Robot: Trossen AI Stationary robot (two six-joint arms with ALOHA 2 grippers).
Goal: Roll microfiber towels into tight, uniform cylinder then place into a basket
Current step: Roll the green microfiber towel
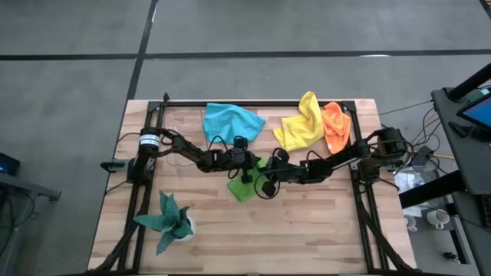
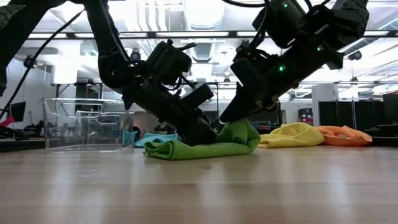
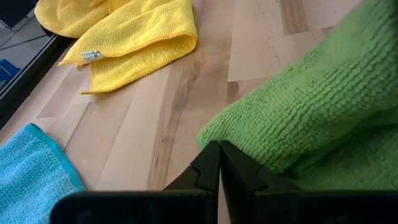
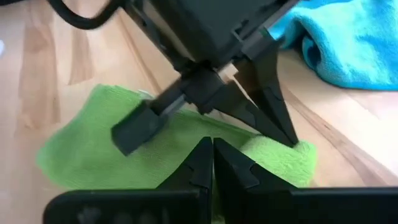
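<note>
no readable text, no labels, no brands, no numbers anywhere

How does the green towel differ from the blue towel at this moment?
The green towel lies mid-table with both shut grippers, left gripper and right gripper, pressed on it; the blue towel lies untouched near the far edge. In the low view the green one is partly folded over, and the blue one lies behind it. Both are plain soft cloths on the table.

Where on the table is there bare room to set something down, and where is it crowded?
Free: the front right wood, right of the plant, and the strip between the blue towel and yellow towel. Crowded: the middle, where the left gripper and right gripper meet on the green towel.
</note>
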